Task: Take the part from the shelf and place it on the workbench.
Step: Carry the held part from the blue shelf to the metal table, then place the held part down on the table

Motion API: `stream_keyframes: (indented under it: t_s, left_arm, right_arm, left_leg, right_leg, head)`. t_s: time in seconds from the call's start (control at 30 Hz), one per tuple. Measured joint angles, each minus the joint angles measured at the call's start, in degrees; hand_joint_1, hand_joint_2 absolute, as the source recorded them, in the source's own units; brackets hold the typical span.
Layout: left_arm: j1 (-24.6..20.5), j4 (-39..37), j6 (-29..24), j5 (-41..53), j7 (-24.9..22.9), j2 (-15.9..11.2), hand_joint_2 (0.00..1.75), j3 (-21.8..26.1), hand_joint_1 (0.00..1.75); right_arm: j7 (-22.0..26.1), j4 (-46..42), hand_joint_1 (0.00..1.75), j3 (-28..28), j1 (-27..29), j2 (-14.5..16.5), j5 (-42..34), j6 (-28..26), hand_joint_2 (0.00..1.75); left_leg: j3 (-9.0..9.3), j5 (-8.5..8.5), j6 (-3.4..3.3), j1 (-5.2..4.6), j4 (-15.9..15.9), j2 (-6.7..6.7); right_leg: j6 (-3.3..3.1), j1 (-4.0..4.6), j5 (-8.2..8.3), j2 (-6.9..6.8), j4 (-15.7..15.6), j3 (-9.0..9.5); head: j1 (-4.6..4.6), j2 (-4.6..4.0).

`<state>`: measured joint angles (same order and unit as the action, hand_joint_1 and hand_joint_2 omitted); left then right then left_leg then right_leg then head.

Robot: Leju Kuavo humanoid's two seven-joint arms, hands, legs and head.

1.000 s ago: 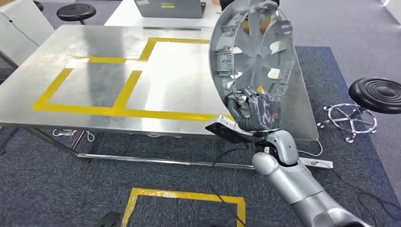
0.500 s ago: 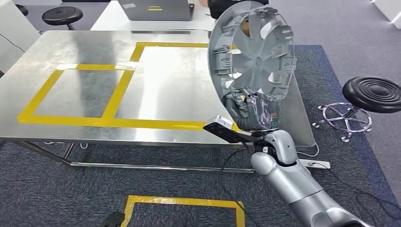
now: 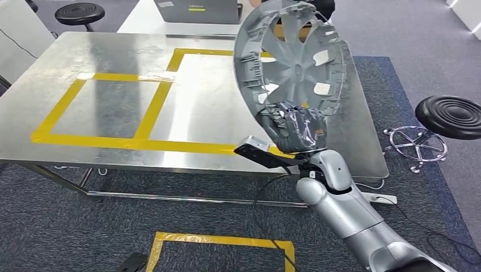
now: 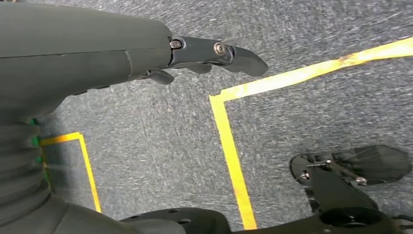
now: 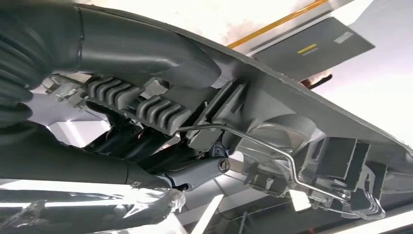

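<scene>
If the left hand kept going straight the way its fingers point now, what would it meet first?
Probably the grey carpeted floor: the left hand hangs with its dark fingers extended over it, nothing between. Yellow floor tape lies nearby; depth is unclear.

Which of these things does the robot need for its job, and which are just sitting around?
For the job:
- grey wheel cover, the part, held upright by its rim
- right hand gripping it
- metal workbench with yellow tape boxes

Just lying about:
- black stool on the right
- another black stool behind the table
- laptop on the far table
- yellow tape on the carpet
</scene>
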<state>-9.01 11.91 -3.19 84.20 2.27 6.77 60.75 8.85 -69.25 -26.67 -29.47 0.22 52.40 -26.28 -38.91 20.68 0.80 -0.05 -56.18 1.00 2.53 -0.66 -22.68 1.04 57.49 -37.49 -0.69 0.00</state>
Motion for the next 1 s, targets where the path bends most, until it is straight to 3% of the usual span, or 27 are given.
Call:
stream_keyframes:
  t_s: [0.2,0.5,1.0]
  left_arm:
    - [-0.93,0.00,0.72,1.58,-0.69,0.23,1.75,-0.58,0.00]
    - [-2.87,0.00,1.51,2.75,-1.33,0.93,1.75,-2.02,0.00]
    - [-2.95,0.00,2.31,2.81,-0.51,0.97,1.75,-3.10,0.00]
  right_arm:
    - [0.22,5.60,1.75,-2.57,-5.61,1.87,1.51,4.14,1.75]
    - [-0.76,18.61,1.75,-7.91,-15.85,7.52,4.69,7.04,1.75]
    - [-3.02,24.89,1.75,-10.25,-19.53,9.59,6.43,7.37,1.75]
  left_leg:
    - [0.02,-0.27,0.20,0.06,0.00,-0.01]
    - [0.02,-0.48,0.38,0.24,0.00,-0.01]
    - [0.02,-0.48,0.39,0.25,0.00,0.00]
  right_leg:
    - [0.00,0.08,0.17,0.06,0.15,-0.09]
    - [-0.12,0.19,0.25,0.07,0.26,-0.16]
    - [-0.12,0.21,0.25,0.07,0.25,-0.15]
  head:
    - [0.00,0.00]
    - [0.01,0.00]
    - [0.01,0.00]
